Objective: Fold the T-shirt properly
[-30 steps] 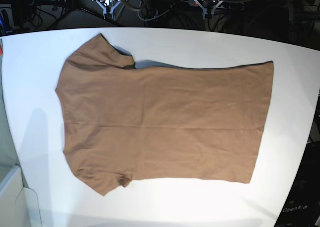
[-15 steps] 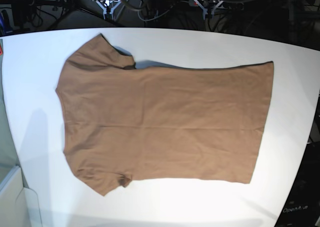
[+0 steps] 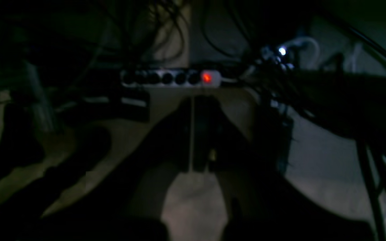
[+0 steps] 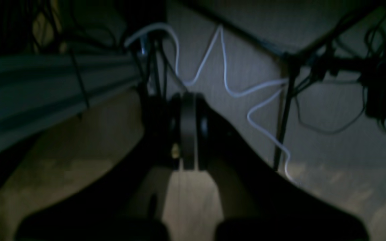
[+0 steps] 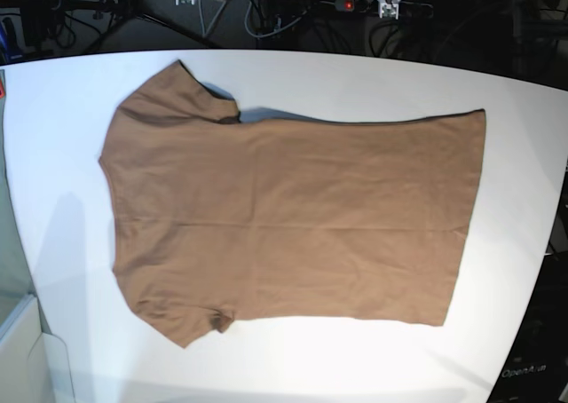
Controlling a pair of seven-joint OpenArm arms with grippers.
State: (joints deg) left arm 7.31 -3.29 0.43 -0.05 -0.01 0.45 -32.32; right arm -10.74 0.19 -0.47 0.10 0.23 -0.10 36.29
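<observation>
- From my remote station I see the T-shirt [image 5: 293, 212] lying spread flat on the white bench [image 5: 355, 79], lengthwise across the base view.
- Its sleeves and shoulder end point toward that view's left; the straight hem runs down the right side, near the bench's right edge.
- One sleeve lies at the upper left of the garment, the other at the lower left, with a small crease beside the lower one.
- The cloth is tan-brown and plain, with faint wrinkles only. No fold has been made in it.
- Neither claw touches the T-shirt; both arms sit at the top edge of the base view, behind the bench.
- Left claw [image 3: 201, 167]: its wrist view is dark, but the fingers read as drawn together with only a thin pale line between them, holding nothing.
- Right claw [image 4: 188, 165]: fingers likewise pressed together and empty.
- Behind the left claw I note a power strip [image 3: 171, 78] with a lit red switch.
- Behind the right claw, a white cable [image 4: 226, 83] snakes across a pale surface.
</observation>
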